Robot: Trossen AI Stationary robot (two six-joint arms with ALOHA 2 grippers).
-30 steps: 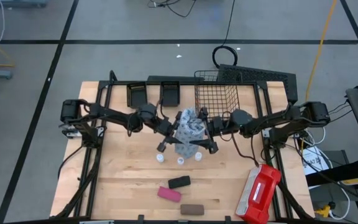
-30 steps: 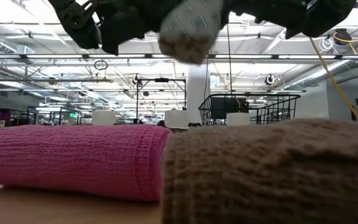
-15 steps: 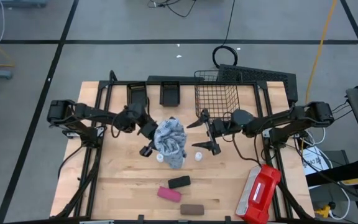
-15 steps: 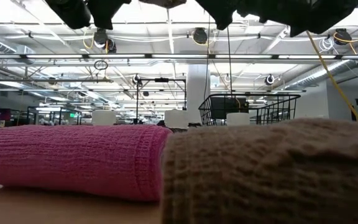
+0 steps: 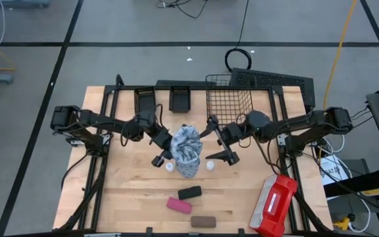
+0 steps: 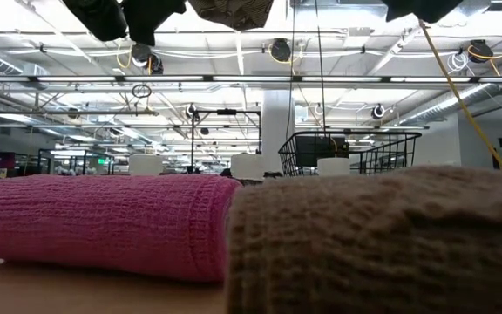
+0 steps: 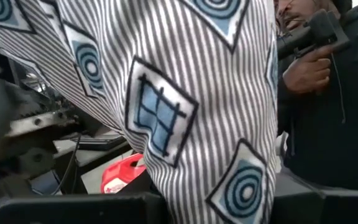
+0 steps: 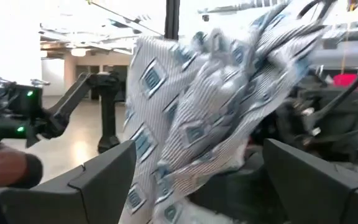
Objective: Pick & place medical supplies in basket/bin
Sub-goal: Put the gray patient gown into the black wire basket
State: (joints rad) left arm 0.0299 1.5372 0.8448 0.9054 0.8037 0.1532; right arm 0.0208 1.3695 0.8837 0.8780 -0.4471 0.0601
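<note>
The pale blue-grey patterned pack (image 5: 187,151) is bunched and held above the table's middle by my left gripper (image 5: 165,149), which is shut on it. It fills the left wrist view (image 7: 185,93). My right gripper (image 5: 218,141) is open just right of the pack, its fingers (image 8: 104,180) standing apart from it. Two white vials (image 5: 169,166) (image 5: 210,165) stand on the table; the pack hides the third from above. The black (image 5: 189,193), pink (image 5: 179,205) and brown (image 5: 203,221) blocks lie near the near edge. The wire basket (image 5: 229,99) stands at the far edge. My left gripper holds the pack's bunched left side (image 7: 229,193), pinched between its two fingers, several layers gathered. The fingers come level from the table's left. The pack is lifted clear of the table, and only its lower end (image 6: 234,10) shows in the low view.
Two small black trays (image 5: 145,99) (image 5: 179,97) sit at the far edge, left of the basket. The red-and-white case (image 5: 278,204) lies at the near right corner. A person's hand (image 7: 303,62) and dark sleeve show beyond the table.
My right gripper has stayed open and risen a little. My left gripper has carried the pack up and toward the table's left, then a little back right. The pack has risen almost out of the low view.
</note>
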